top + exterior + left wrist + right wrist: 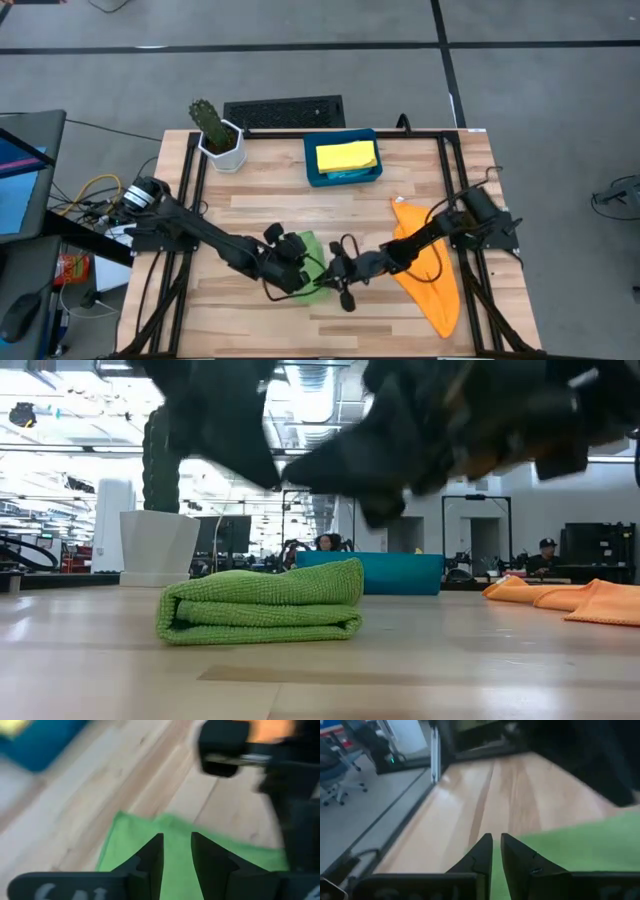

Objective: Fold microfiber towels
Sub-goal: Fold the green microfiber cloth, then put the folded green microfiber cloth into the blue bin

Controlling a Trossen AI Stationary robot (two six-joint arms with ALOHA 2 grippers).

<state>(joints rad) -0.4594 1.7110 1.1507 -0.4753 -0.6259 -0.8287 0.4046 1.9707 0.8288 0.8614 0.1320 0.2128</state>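
A green towel [311, 243] lies folded into a thick flat bundle [260, 600] on the wood table, near its front middle. Both grippers hang just above the bundle, clear of it in the low view. My left gripper [177, 837] is over the towel's left part [298, 256], open, with nothing between its fingers. My right gripper [496, 839] is over the towel's right edge [338, 276], with only a narrow gap between its fingers and nothing in it. An orange towel [430, 285] lies spread out at the right. A yellow towel [346, 155] sits in the blue tray [312, 172].
A potted cactus [218, 135] stands at the far left of the table, and the blue tray at the far middle. The orange towel [570, 598] reaches to the front right edge. Bare wood shows at the front left [215, 310].
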